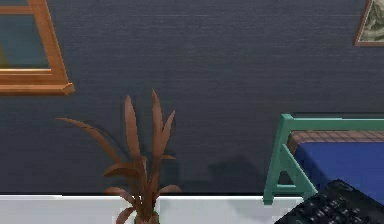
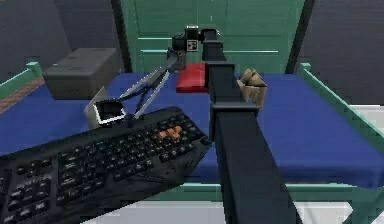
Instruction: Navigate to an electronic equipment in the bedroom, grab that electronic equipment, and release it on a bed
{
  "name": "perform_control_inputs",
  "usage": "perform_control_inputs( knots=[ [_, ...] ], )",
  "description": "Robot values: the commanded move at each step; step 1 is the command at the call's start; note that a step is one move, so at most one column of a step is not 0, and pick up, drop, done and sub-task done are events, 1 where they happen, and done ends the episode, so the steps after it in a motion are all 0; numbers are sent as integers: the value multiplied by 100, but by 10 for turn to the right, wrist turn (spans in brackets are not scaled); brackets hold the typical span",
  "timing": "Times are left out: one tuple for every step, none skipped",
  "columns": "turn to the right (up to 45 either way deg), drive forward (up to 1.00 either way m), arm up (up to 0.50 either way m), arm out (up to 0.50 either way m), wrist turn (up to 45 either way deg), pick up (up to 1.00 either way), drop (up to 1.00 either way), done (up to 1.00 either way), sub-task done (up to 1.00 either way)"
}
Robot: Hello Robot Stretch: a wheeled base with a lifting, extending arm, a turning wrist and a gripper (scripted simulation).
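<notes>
Bed (image 2: 325, 120), green frame, blue mattress, across middle of arm side view. Small dark, white-edged device (image 2: 108, 112) left of centre on mattress. Black keyboard (image 2: 100, 165) lower left, held by gripper. Grey box (image 2: 80, 72) upper left. Red item (image 2: 192, 78) top centre beside arm (image 2: 240, 150).

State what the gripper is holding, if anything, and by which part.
The gripper is holding the black keyboard, by its edge.
</notes>
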Motion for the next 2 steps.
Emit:
perform_control_inputs(
  knots=[
    [0, 0, 0, 0, 450, 0, 0, 0, 0],
    [0, 0, 0, 0, 300, 0, 0, 0, 0]
  ],
)
